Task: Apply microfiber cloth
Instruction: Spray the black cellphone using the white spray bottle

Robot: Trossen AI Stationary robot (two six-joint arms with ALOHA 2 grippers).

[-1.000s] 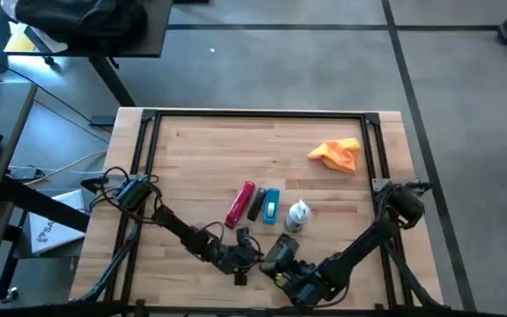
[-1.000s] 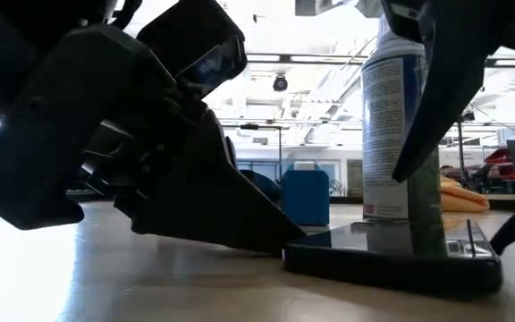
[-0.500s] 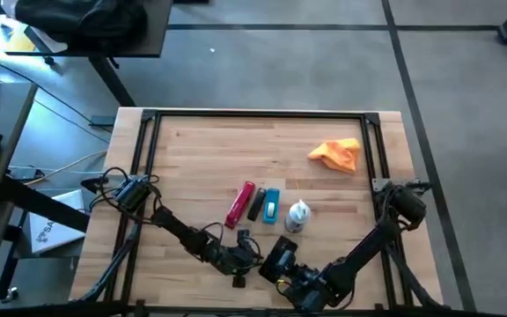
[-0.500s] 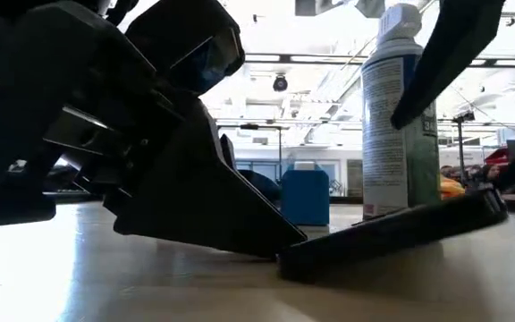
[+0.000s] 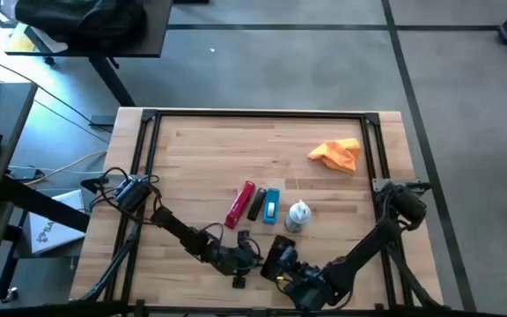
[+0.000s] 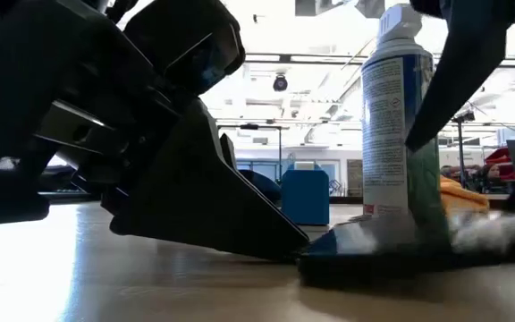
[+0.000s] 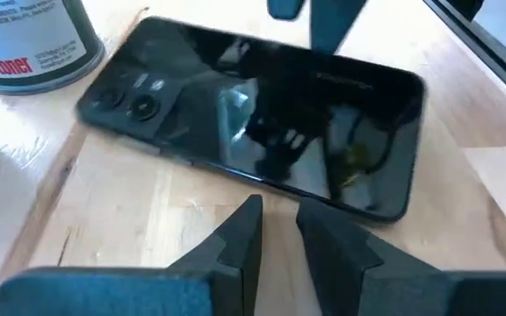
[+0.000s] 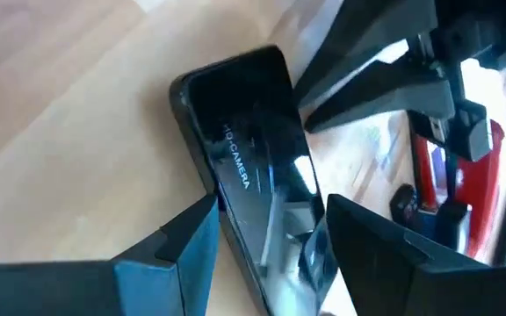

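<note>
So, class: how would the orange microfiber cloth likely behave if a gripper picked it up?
The microfiber cloth lies crumpled in soft folds, so it is probably floppy and would drape. It looks thin, so likely light. Lying flat on the table, it should not roll.

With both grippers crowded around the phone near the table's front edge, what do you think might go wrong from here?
1. The right gripper straddles the phone edge-on; it may slip or tip.
2. The left gripper sits close beside the phone, so the two arms might collide.
3. The spray bottle stands just behind and could be knocked over. The cloth lies far off, untouched.
</note>
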